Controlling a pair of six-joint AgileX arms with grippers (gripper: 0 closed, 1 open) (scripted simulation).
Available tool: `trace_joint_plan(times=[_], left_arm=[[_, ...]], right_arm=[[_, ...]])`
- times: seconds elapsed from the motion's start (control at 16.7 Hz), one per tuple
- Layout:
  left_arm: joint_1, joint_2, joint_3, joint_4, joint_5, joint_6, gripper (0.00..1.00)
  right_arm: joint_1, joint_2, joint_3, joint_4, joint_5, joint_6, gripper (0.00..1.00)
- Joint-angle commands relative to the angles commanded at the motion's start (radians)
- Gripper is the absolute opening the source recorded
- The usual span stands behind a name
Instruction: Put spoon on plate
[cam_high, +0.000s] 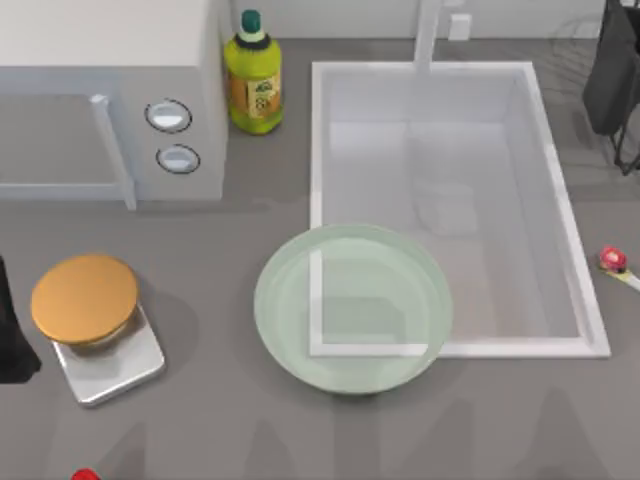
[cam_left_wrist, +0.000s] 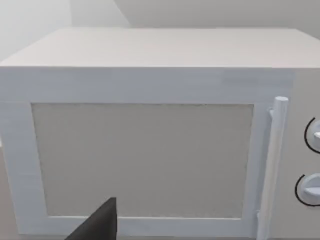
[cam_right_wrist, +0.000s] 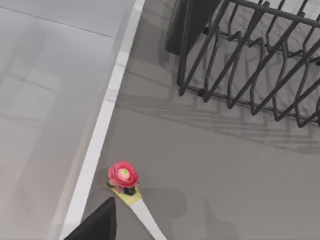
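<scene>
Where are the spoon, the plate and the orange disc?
spoon (cam_right_wrist: 123, 175): right wrist view, on the red knob at its handle's end.
plate (cam_high: 272, 300): top view, on its pale green rim at the left.
orange disc (cam_high: 84, 298): top view, on the middle of its top face.

The grey counter (cam_high: 200, 420) carries a white microwave (cam_high: 110, 90) at its far left corner, a green bottle (cam_high: 253, 80) beside it, a scale (cam_high: 100, 335) near the left edge, the plate (cam_high: 275, 300) overlapping the sunken sink's (cam_high: 450, 200) near corner, a wire rack (cam_right_wrist: 250, 60) at the far right corner, and the spoon (cam_high: 618, 264) at the right edge.
</scene>
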Motion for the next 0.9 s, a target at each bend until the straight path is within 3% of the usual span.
trace_joint_plan(times=[0.48, 0.9], left_arm=[[0.0, 0.0, 0.0, 0.0, 0.0, 0.0, 1.0], [0.0, 0.0, 0.0, 0.0, 0.0, 0.0, 1.0]], right_arm=[[-0.014, 0.823, 0.55, -0.458, -0.004, -0.31, 1.0], [-0.024, 1.239, 0.876, -0.696, 0.002, -0.485, 1.0]])
